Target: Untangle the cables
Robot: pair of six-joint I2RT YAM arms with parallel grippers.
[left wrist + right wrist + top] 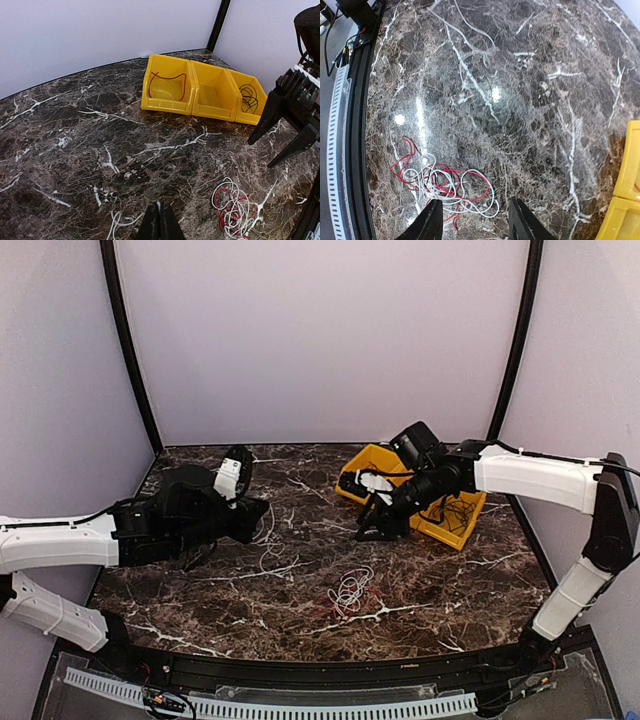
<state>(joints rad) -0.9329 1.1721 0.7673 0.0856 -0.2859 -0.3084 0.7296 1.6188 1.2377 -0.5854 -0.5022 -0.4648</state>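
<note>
Cables first: your loose tangle (350, 591) of red and white wire lies flat on the bench (450, 590), at about 5 o'clock from the bench's middle in the top view, and neither tool touches it. In the right wrist view it sits at 7 o'clock of the picture, red loops threaded through white ones, just beyond the fingertips.

Your right tool (474, 205) hangs part open, its two black fingers (264, 120) partly spread with some of the tangle showing between them. In the top view it hovers at 1 o'clock from the tangle, just in front of the yellow bins (212, 107). From the left wrist you see it at 3 o'clock, fingers angled down toward the bench.

Three bins stand side by side at 2 o'clock on the bench. In the left wrist view the one at the 9 o'clock end of the row holds a red cable (167, 85) lying along its inner walls, and the one at the 3 o'clock end holds a black cable (247, 97) in loose loops.

Your left tool (159, 212) is at 9 o'clock on the bench, well apart from the tangle, with its fingers pressed together to a narrow slit. A thin white strand (120, 219) curls just beside it, toward 8 o'clock of the tips in its own camera; you cannot tell whether the tool pinches that strand or only hovers near it
</note>
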